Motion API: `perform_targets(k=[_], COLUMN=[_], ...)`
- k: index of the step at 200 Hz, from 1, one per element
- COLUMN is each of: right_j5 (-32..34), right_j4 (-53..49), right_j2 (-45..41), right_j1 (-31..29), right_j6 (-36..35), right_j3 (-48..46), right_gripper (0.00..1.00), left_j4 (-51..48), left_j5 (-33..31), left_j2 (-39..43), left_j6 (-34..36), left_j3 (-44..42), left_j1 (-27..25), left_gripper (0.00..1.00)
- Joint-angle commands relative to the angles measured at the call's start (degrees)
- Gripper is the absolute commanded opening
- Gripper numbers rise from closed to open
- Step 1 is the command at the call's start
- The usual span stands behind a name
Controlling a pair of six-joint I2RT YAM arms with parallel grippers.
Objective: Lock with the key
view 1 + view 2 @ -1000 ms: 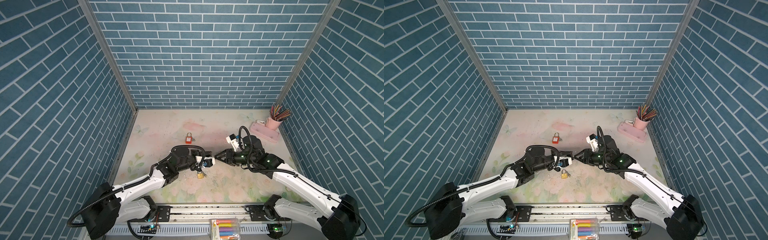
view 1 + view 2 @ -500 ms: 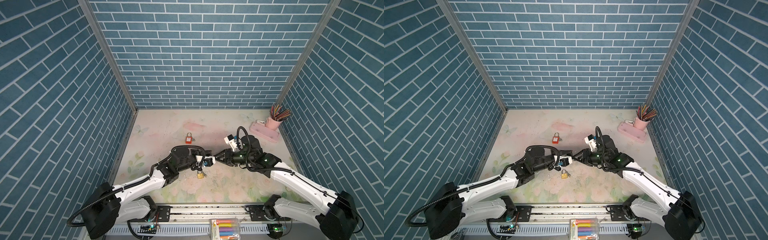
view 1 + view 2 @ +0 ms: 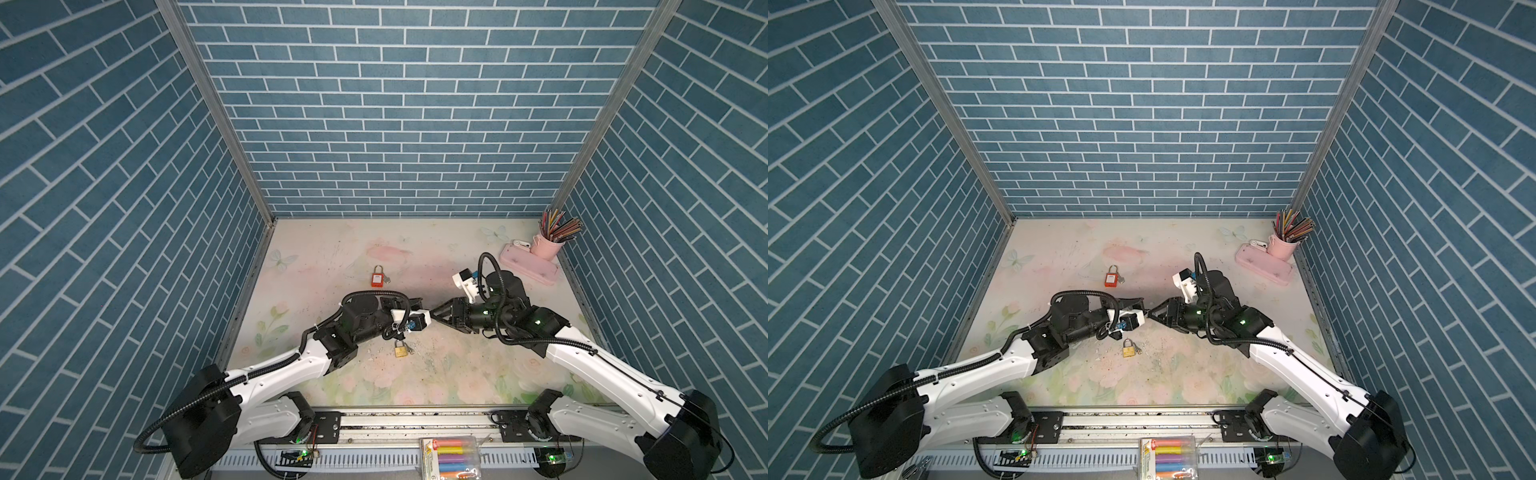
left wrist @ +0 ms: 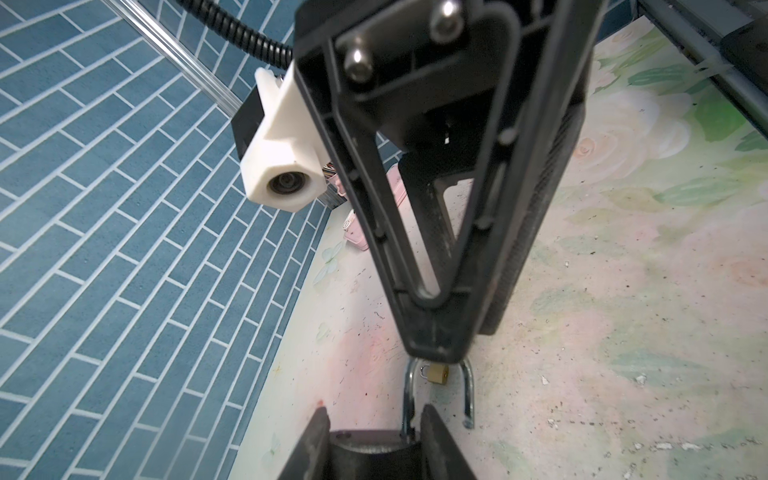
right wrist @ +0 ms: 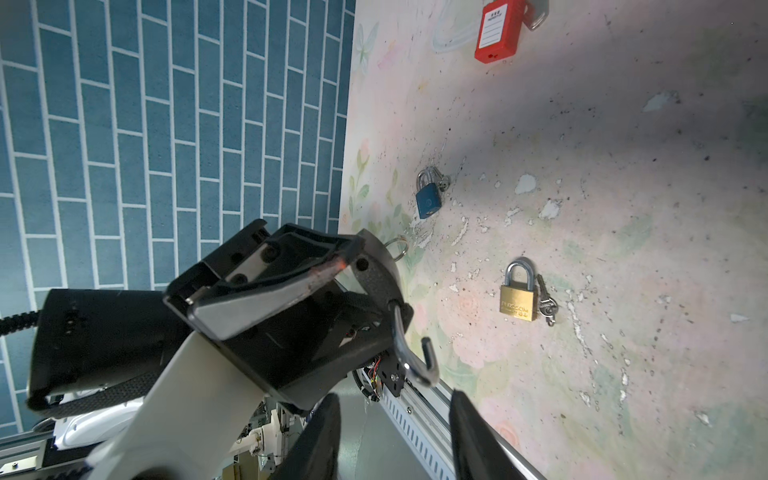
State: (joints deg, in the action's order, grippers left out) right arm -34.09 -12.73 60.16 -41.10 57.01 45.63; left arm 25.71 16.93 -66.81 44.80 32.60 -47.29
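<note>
My left gripper (image 4: 374, 411) is shut on a dark padlock (image 4: 374, 451), seen in the left wrist view. Its silver shackle (image 4: 409, 395) stands open, one leg free, and points at my right gripper (image 3: 434, 313). In the right wrist view the right gripper (image 5: 395, 395) is open, and the shackle's bend (image 5: 415, 374) lies just ahead of its fingertips (image 5: 328, 415). A key ring (image 5: 397, 246) pokes out behind the left gripper's finger; the key itself is hidden. In both top views the grippers meet tip to tip at mid-table, left gripper (image 3: 1140, 307) against right gripper (image 3: 1151, 314).
A brass padlock (image 3: 400, 349) with a small key beside it lies just in front of the grippers. A red padlock (image 3: 377, 277) lies behind them, and a blue padlock (image 5: 428, 199) under the left arm. A pink tray (image 3: 528, 266) and pencil cup (image 3: 548, 245) stand back right.
The right arm nudged slightly left and came back. The left arm has stayed still with the padlock in its grip.
</note>
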Motion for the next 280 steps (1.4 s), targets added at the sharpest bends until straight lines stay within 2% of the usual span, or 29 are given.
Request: perform_targets(k=[1, 69, 105, 163, 197, 229, 280], right_j5=[-1.8, -3.1, -2.0, 2.2, 2.5, 1.5, 0.5], right_j4=[1.8, 4.9, 6.8, 6.2, 7.3, 8.5, 8.9], right_j2=[0.0, 1.5, 3.2, 2.4, 1.9, 2.7, 2.8], right_j1=[-1.1, -1.9, -1.8, 0.3, 1.4, 1.4, 1.4], right_j6=[0.8, 1.3, 0.7, -0.8, -0.8, -0.5, -0.3], right_j3=[1.4, 1.0, 0.5, 0.8, 0.9, 1.0, 0.8], right_gripper=[0.44, 0.44, 0.44, 0.40, 0.35, 0.31, 0.30], left_j4=[3.2, 4.0, 2.8, 0.9, 0.1, 0.1, 0.9], left_j5=[-1.2, -1.6, 0.9, 5.3, 6.9, 6.7, 5.7], left_j2=[-0.9, -1.3, -0.1, 3.0, 3.3, 2.8, 2.1], left_j6=[0.4, 0.0, 0.4, 1.3, 1.5, 1.6, 1.4], left_j3=[0.2, 0.5, 0.3, -1.4, -1.5, -1.4, -1.2], left_j1=[-0.3, -0.3, -0.3, -0.3, -0.3, -0.3, -0.3], left_gripper=[0.00, 0.00, 0.00, 0.00, 0.00, 0.00, 0.00])
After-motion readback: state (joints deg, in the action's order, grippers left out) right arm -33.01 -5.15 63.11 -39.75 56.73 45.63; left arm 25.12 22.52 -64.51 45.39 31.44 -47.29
